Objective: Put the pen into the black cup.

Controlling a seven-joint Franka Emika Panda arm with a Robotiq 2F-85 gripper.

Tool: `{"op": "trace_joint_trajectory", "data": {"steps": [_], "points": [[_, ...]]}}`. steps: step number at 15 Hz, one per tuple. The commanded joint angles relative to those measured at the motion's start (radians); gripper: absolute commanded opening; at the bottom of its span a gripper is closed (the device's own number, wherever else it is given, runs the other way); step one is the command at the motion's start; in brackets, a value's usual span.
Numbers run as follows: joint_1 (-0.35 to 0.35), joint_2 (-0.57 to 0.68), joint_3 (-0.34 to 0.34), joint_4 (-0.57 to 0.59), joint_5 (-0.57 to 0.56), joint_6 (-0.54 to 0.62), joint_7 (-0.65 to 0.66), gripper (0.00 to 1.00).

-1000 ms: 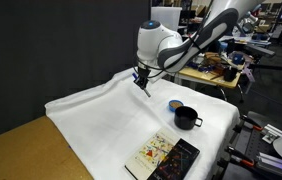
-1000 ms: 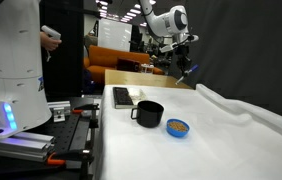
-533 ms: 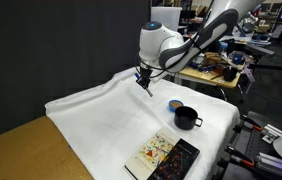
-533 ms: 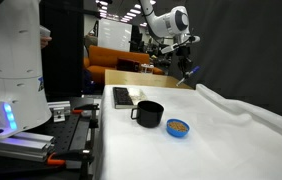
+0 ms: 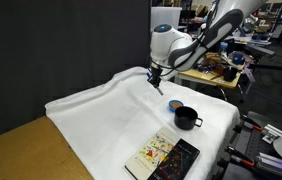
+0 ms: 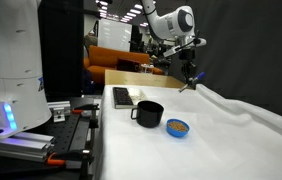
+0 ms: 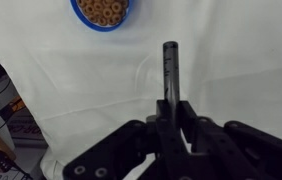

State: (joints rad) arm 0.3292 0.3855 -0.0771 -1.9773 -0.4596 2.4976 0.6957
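White cloth-covered table (image 5: 101, 110), cluttered workshop behind. Gripper (image 7: 171, 108) in air, above and well apart from black cup (image 5: 186, 119). Jaws clamped on pen (image 7: 170, 68); pen sticks out past fingertips, clear of cloth. Blue dish (image 6: 178, 127) holding tan bits just beside black cup. Book (image 5: 153, 152) near black cup, at table edge.
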Motion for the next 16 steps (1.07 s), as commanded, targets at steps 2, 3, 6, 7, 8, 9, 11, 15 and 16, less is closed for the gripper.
{"op": "trace_joint_trajectory", "data": {"steps": [2,3,6,7,8,9,11,15,16], "points": [[-0.033,-0.068,-0.004,-0.128,-0.013,0.067,0.012,0.04],[-0.038,-0.077,-0.005,-0.148,-0.014,0.072,0.013,0.04],[-0.05,-0.107,-0.005,-0.208,-0.014,0.086,0.019,0.04],[-0.054,-0.117,-0.005,-0.228,-0.013,0.092,0.023,0.04],[-0.058,-0.123,-0.004,-0.246,-0.011,0.096,0.024,0.04],[-0.063,-0.13,-0.003,-0.262,-0.009,0.101,0.026,0.04],[-0.066,-0.138,-0.005,-0.287,-0.019,0.109,0.039,0.04],[-0.067,-0.119,0.006,-0.266,-0.011,0.077,0.032,0.16],[-0.067,-0.119,0.006,-0.266,-0.011,0.079,0.034,0.16]]}}
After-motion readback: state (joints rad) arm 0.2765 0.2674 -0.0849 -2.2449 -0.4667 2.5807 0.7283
